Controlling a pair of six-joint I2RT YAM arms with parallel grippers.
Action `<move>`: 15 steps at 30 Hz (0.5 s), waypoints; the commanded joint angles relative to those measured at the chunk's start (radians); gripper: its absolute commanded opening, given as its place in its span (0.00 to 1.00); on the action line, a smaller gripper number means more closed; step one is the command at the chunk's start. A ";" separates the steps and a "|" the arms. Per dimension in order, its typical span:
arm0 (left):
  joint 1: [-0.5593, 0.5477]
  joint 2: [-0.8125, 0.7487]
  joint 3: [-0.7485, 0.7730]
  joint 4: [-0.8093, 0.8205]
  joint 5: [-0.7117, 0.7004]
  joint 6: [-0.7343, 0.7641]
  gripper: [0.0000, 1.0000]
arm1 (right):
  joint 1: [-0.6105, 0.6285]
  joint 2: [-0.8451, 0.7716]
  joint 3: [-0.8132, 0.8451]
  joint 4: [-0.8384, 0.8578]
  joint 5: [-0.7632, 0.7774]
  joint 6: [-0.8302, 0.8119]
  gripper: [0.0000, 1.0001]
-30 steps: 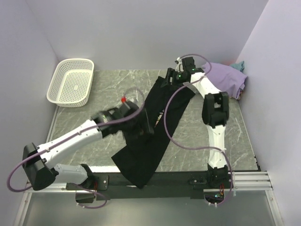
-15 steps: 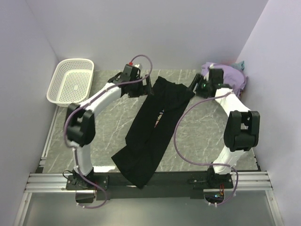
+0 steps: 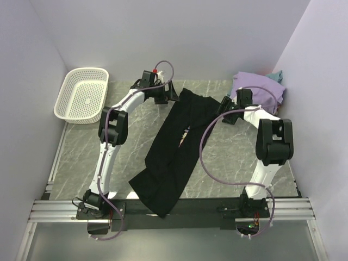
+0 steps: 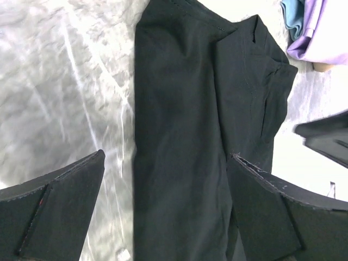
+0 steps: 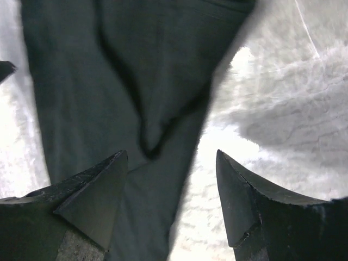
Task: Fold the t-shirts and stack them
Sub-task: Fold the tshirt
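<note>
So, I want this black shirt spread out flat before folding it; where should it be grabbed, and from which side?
Best take the black shirt by its two far corners, coming down from above: left tool on the left corner, right tool on the right. It lies as a long narrow strip with that end flat on the table, while its near end hangs over the edge.

No words, numbers or signs can be read in any view. The black t-shirt [image 3: 175, 155] shows only plain dark cloth here. The white basket [image 3: 81, 71] has no label that can be made out.
</note>
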 commanded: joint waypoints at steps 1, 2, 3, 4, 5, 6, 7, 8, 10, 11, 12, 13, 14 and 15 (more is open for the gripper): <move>0.002 0.063 0.109 0.034 0.114 0.003 0.99 | -0.012 0.065 0.045 0.039 -0.019 0.023 0.72; 0.002 0.071 0.110 0.047 0.121 -0.003 0.99 | -0.012 0.073 0.050 0.040 -0.019 0.024 0.72; 0.003 0.084 0.113 0.058 0.124 -0.013 0.99 | -0.012 0.082 0.059 0.040 -0.026 0.024 0.72; 0.003 0.092 0.116 0.065 0.123 -0.019 0.99 | -0.012 0.102 0.067 0.036 -0.029 0.024 0.72; 0.003 0.100 0.121 0.084 0.126 -0.026 0.99 | -0.012 0.113 0.074 0.036 -0.034 0.024 0.72; 0.003 0.123 0.136 0.091 0.141 -0.043 0.99 | -0.012 0.125 0.088 0.033 -0.038 0.024 0.72; 0.003 0.133 0.142 0.102 0.155 -0.056 0.99 | -0.012 0.145 0.097 0.030 -0.043 0.026 0.72; 0.003 0.147 0.150 0.133 0.169 -0.068 1.00 | -0.010 0.156 0.105 0.030 -0.048 0.026 0.72; 0.003 0.181 0.170 0.166 0.207 -0.112 1.00 | -0.010 0.196 0.142 0.018 -0.060 0.030 0.72; 0.003 0.193 0.188 0.188 0.219 -0.129 1.00 | -0.010 0.211 0.157 0.011 -0.063 0.030 0.72; 0.003 0.222 0.201 0.196 0.229 -0.158 0.99 | -0.009 0.228 0.197 0.004 -0.072 0.030 0.71; 0.003 0.236 0.211 0.209 0.261 -0.175 0.99 | -0.007 0.265 0.225 -0.030 -0.083 0.023 0.71; 0.005 0.249 0.222 0.225 0.276 -0.194 0.99 | -0.004 0.277 0.248 -0.044 -0.078 0.020 0.70; 0.005 0.267 0.225 0.246 0.282 -0.229 0.85 | -0.001 0.288 0.293 -0.053 -0.081 0.015 0.69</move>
